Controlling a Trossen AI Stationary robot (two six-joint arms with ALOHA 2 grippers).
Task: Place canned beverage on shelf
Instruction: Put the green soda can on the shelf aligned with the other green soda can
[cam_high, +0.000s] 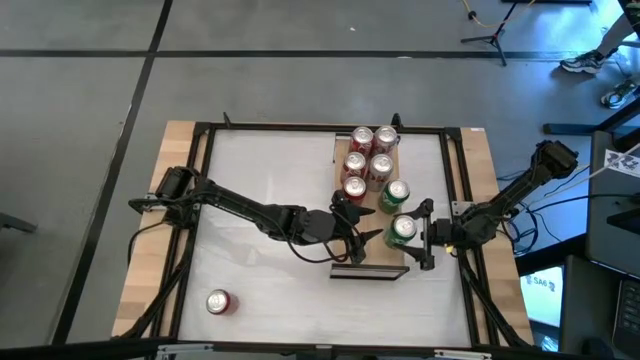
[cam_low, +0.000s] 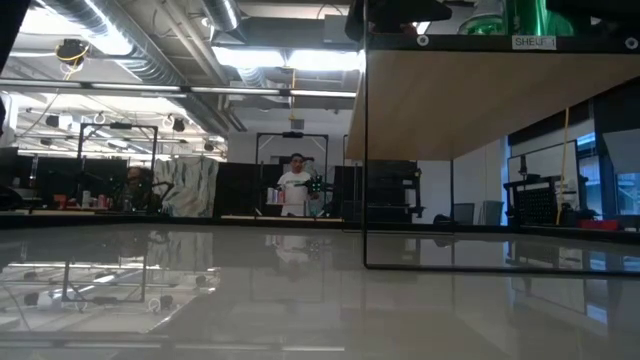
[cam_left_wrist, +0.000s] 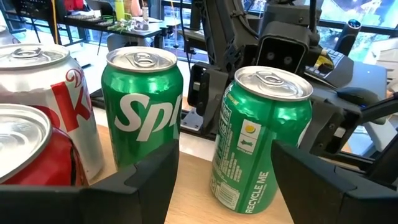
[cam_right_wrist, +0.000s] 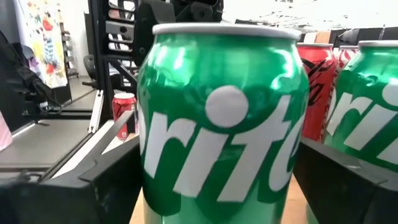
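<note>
On shelf (cam_high: 372, 262), near its front end, right gripper (cam_high: 417, 240) open around green can (cam_high: 403, 230), fingers on both sides. Left gripper (cam_high: 352, 236) waits just beside can, fingers apart, empty. Placing step. Next, probably: back away straight, no bumping second green can (cam_high: 396, 193).

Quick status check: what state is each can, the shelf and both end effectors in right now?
Released green can: upright on the shelf, between the right end effector's fingers.
Second green can: upright on the shelf, free.
Red cans: upright, grouped at the shelf's far end.
Lone red can: upright on the table.
Shelf: partly filled.
Right end effector: around the released can.
Left end effector: open beside it.
</note>
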